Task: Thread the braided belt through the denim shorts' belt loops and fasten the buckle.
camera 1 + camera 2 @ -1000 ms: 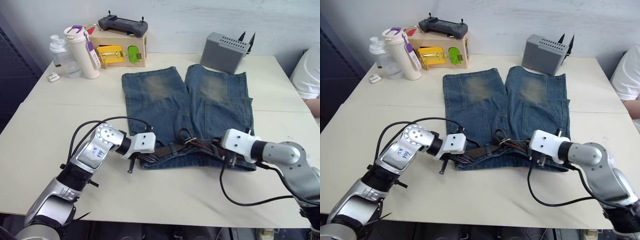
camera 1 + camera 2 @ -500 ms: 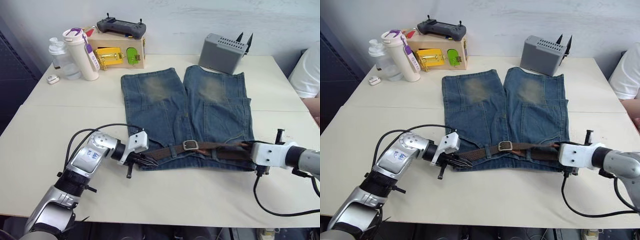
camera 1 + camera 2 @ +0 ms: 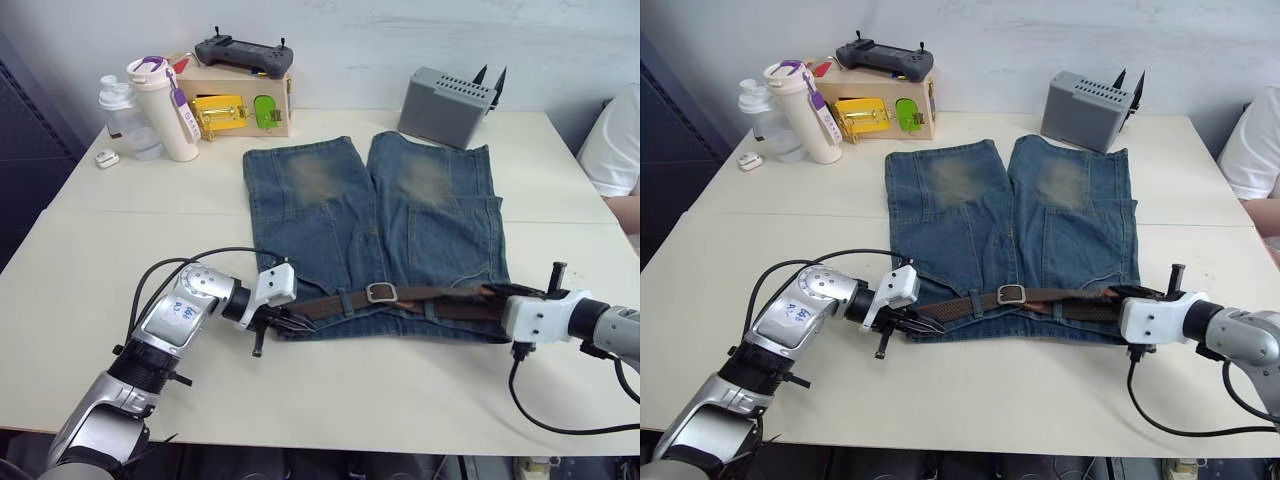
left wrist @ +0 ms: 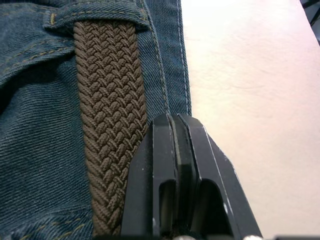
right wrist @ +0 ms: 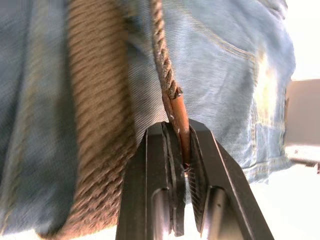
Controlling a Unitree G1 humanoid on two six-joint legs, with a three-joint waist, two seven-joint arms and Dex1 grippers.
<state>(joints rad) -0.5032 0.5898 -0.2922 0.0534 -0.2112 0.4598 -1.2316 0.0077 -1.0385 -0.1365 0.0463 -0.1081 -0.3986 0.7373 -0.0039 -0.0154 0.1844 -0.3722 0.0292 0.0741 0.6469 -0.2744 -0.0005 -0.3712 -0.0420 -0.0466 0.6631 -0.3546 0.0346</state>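
Bright even light, soft shadows, r-wrist view blurry

A big cream table [image 3: 120, 240] stands against a pale wall [image 3: 400, 40]. At its far edge sit a grey box [image 3: 447, 104], a small wooden box [image 3: 240, 100], a white bottle [image 3: 160, 105] and a clear jar [image 3: 122, 118]. A person's white sleeve [image 3: 618, 140] shows at the side.
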